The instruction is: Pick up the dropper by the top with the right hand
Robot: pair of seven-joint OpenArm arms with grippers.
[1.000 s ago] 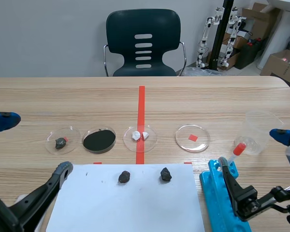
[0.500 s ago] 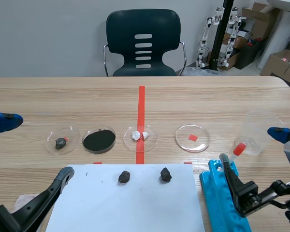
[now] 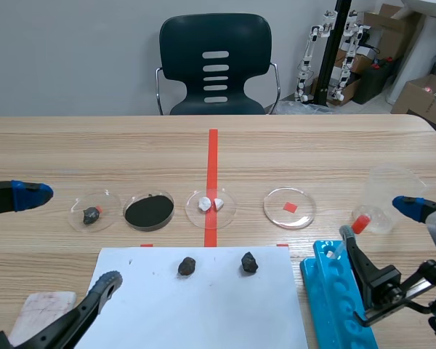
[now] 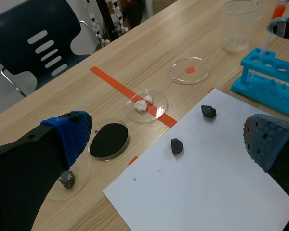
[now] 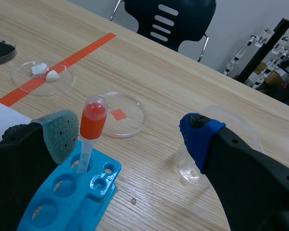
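1. Right wrist view shows the stage plainly: above the worktop [image 3: 131, 145], the right gripper [image 5: 130, 134] is partly open and holds nothing, with the dropper [image 5: 89, 134] standing between its fingers. I judge the approach nearly done and the grasp not yet made.
2. The left gripper [image 4: 168, 137] is wide and likewise empty. It hangs over the near left of the worktop, well apart from the dropper.
3. The paper sheet [image 3: 203, 313] carries two dark stones [image 3: 187, 266], lying loose.
4. The blue rack [image 3: 327, 305] holds only the dropper, in a hole at its far end. The other holes in view look empty.
5. The clear cup [image 3: 387, 198] stands just beyond the rack, and nothing shows inside it.
6. Four shallow dishes sit in a row:
   - the red-square dish [image 3: 267, 203] is empty, over a red tape mark;
   - the white-lump dish [image 3: 191, 202] holds two pale lumps;
   - the black-powder dish [image 3: 126, 211] is filled dark;
   - the stone dish [image 3: 110, 200] holds one small dark stone.
7. The dropper stands nearly upright, red bulb up, just beside the grey-green pad. I cannot tell whether they touch. The next move calls for centring on the bulb, closing gently, then lifting straight up out of the hole.
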